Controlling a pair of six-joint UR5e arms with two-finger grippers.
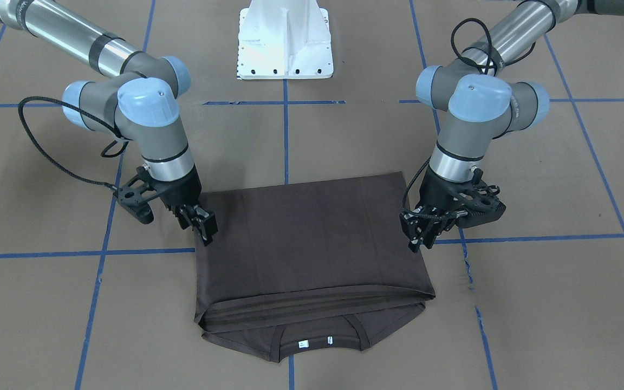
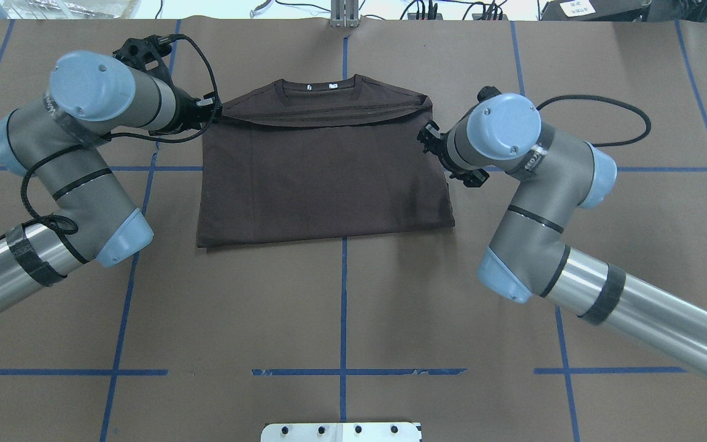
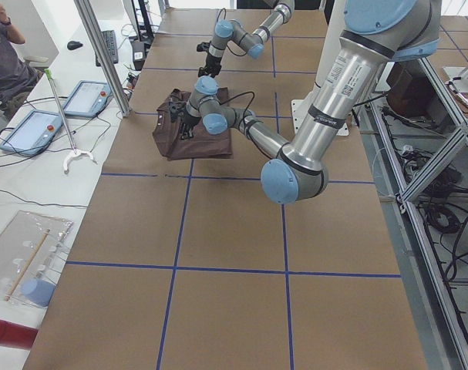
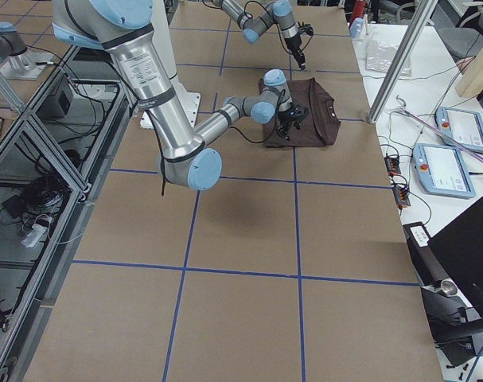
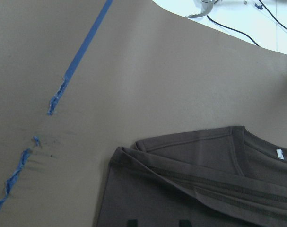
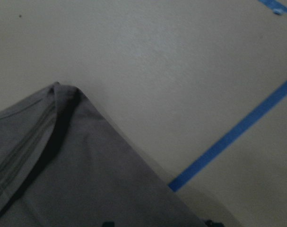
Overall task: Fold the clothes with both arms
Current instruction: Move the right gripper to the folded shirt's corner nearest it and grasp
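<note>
The dark brown-grey T-shirt lies flat on the brown table, folded in half, its hem edge lying just short of the ribbed collar with the white neck labels. In the overhead view the shirt lies between both arms. My left gripper is raised at one side edge of the shirt, near the hem corner. My right gripper is at the opposite side edge. Both wrist views show the fingertips apart over the cloth, holding nothing.
The white pedestal base stands behind the shirt on the robot's side. Blue tape lines grid the table. Operator tablets and a seated person are beyond the table's far edge.
</note>
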